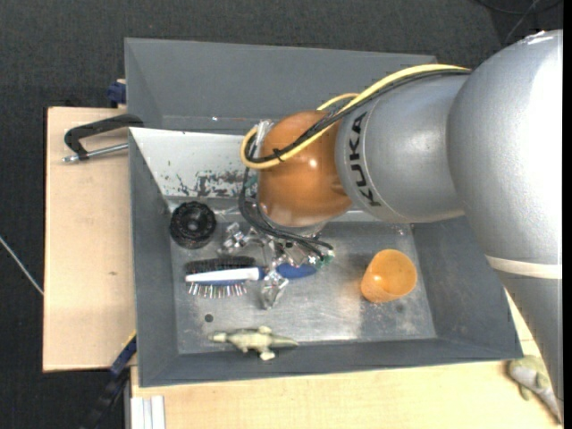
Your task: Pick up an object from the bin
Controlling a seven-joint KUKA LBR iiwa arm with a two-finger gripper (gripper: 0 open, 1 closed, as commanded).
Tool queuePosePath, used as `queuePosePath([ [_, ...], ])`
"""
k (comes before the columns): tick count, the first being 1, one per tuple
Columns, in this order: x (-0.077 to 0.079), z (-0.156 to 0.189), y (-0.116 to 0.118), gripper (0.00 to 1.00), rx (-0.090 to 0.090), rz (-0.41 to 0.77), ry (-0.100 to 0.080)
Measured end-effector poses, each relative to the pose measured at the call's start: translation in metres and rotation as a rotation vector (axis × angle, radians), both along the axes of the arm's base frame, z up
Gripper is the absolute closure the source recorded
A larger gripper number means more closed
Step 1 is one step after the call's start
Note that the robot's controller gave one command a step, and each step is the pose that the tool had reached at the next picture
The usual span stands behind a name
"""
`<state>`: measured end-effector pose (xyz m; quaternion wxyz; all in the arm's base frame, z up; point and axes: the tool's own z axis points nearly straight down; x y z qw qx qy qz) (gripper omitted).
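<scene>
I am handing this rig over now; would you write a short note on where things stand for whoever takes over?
Gripper: low in the middle of the bin, at the right end of the brush. Whether it grips anything cannot be seen.
Things: black round cap at the back left, orange cup at the right, toy lizard by the front wall.
Done: the arm is down among the things; nothing is lifted out yet.
Left: grasp one thing, probably the brush, and raise it out of the bin.

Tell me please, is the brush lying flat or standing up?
Lying flat: the brush rests lengthwise on the floor of the bin, its white bristles pointing sideways.
</scene>
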<state>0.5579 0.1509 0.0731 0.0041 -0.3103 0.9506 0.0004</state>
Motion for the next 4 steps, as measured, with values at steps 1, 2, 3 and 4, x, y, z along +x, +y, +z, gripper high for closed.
queuePosePath([
  [1, 0.001, 0.002, 0.001, 0.00, 0.001, -0.002, 0.002],
  [2, 0.003, 0.004, 0.001, 1.00, 0.002, -0.004, -0.004],
  [3, 0.006, 0.067, 0.003, 1.00, 0.001, -0.004, -0.003],
  [4, 0.007, 0.113, 0.004, 1.00, 0.001, -0.005, -0.002],
])
